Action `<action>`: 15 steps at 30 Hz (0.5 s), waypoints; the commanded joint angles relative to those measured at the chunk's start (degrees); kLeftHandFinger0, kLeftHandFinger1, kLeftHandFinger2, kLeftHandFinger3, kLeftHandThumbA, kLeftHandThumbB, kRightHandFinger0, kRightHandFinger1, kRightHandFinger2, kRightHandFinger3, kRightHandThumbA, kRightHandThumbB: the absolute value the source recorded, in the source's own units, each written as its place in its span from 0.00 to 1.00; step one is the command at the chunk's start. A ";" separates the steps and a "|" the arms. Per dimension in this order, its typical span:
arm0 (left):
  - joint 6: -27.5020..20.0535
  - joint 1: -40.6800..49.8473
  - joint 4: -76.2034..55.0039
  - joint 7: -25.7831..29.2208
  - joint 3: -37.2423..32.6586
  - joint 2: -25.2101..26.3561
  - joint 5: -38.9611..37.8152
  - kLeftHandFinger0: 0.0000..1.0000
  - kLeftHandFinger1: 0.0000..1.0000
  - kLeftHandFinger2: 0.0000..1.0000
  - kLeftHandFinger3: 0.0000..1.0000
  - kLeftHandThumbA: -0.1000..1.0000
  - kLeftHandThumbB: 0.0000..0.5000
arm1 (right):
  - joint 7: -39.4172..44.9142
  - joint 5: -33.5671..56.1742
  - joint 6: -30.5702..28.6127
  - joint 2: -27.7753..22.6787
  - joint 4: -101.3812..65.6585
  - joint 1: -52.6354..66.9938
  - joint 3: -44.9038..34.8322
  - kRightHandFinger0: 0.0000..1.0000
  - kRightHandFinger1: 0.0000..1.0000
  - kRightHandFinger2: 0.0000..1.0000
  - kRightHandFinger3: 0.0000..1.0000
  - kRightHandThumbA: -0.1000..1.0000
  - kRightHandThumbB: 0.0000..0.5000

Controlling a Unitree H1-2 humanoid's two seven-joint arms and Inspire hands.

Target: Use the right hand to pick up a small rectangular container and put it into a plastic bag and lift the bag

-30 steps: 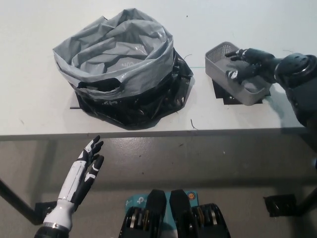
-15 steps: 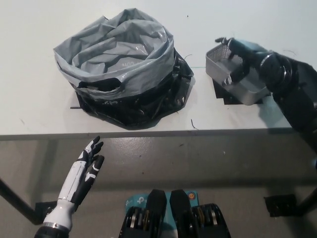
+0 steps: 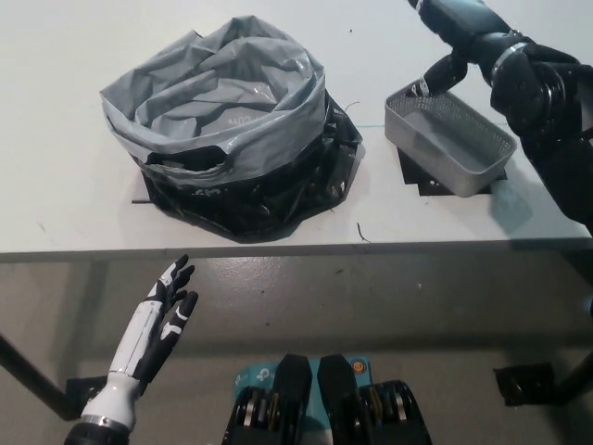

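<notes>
The container (image 3: 449, 144), a small grey rectangular basket with perforated walls, sits on the white table (image 3: 65, 185) toward its right side, lying over a dark mark on the tabletop, with nothing visible inside it. The right hand (image 3: 454, 42) is at the container's far edge, at the top of the view; one finger curls down to the far rim (whether it touches the rim I cannot tell), and the hand holds nothing, though whether its fingers are spread is unclear. The bag (image 3: 227, 120), grey over black plastic, stands with its mouth wide open to the left of the container, apart from it. The left hand (image 3: 157, 320) rests below the table's near edge, fingers apart, holding nothing.
</notes>
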 commanded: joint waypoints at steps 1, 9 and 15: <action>-1.00 -0.74 -1.27 -0.10 0.46 0.93 -0.40 1.00 1.00 1.00 1.00 0.93 0.40 | -1.45 -1.85 3.31 -0.91 1.01 -4.35 -1.60 1.00 1.00 1.00 1.00 0.97 1.00; -0.97 1.54 -2.41 -0.33 0.25 0.70 -0.74 1.00 1.00 1.00 1.00 0.88 0.37 | -0.96 -1.74 8.14 1.74 8.15 -1.95 -0.98 1.00 1.00 1.00 1.00 1.00 1.00; -0.65 1.54 -2.59 -0.25 0.32 0.58 -0.75 1.00 1.00 1.00 1.00 0.86 0.39 | -2.21 1.80 9.33 4.38 18.65 -2.89 -3.73 1.00 1.00 1.00 1.00 1.00 1.00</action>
